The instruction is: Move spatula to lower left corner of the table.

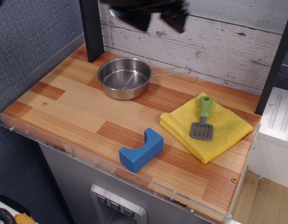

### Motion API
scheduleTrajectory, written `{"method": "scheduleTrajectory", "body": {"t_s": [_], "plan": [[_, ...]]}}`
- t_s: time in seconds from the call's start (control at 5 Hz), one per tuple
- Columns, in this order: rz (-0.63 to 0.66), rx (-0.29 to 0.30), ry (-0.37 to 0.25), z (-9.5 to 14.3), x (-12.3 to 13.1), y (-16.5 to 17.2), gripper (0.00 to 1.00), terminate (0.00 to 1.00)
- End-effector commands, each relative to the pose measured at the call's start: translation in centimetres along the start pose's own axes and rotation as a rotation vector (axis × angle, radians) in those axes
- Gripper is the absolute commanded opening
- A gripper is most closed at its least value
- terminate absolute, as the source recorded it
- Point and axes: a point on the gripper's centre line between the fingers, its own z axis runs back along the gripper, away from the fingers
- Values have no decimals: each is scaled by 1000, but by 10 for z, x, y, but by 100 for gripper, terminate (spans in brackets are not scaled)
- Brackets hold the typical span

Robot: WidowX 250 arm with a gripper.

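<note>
One step is in hand, by my reading: the approach, since the spatula (202,118) lies untouched on the yellow cloth (207,127) at the 3 o'clock side of the surface (78,109), handle toward 12 and blade toward 6. The pincer (153,11) hangs blurred at the top edge near 12 o'clock, well apart from the spatula, which sits toward 5 o'clock from it; whether its jaws are open I cannot tell. Next it must travel over and descend to the green handle.
</note>
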Motion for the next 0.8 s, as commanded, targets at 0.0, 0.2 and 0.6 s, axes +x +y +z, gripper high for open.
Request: {"method": "scheduleTrajectory", "body": {"t_s": [0.0, 0.2, 0.6], "plan": [[-19, -19, 96, -35, 3, -25, 100, 0], [-4, -16, 167, -52, -12, -29, 100, 0], [115, 83, 236, -67, -43, -29, 100, 0]]}}
